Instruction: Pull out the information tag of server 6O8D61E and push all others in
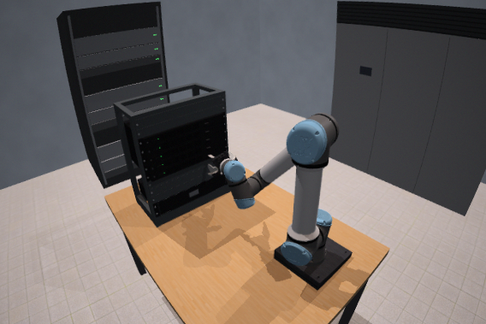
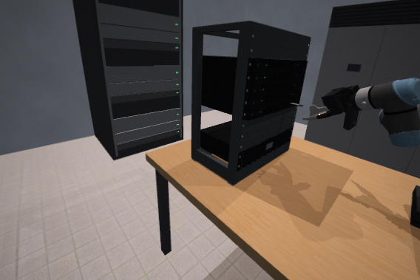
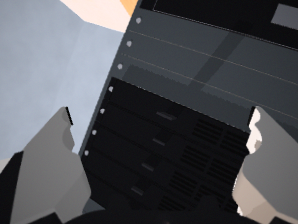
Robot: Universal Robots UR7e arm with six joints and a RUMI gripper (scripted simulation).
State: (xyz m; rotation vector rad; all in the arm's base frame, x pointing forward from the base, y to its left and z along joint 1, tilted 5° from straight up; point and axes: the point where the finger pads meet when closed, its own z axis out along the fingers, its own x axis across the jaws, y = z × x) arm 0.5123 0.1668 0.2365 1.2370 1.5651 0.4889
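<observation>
The small black rack [image 1: 127, 139] [image 2: 236, 113] stands upright on the wooden table [image 1: 205, 268] [image 2: 296, 231]. A stack of black servers [image 1: 184, 144] [image 2: 275, 87] [image 3: 150, 135] fills its upper middle. In the exterior view, one thin information tag [image 2: 296, 104] sticks out of the front near the stack's lower right. My gripper [image 1: 212, 167] [image 2: 310, 112] [image 3: 158, 108] is open and empty. It hangs a short way in front of the rack's right side, facing the servers, near that tag but apart from it. In the wrist view several tag slots show as small grey bars, and no print is readable.
A tall server cabinet [image 1: 115, 79] [image 2: 137, 65] stands on the floor behind the table. A grey wall cabinet [image 1: 406, 101] [image 2: 370, 57] is at the right. My arm's base plate [image 1: 325, 269] sits near the table's right front edge.
</observation>
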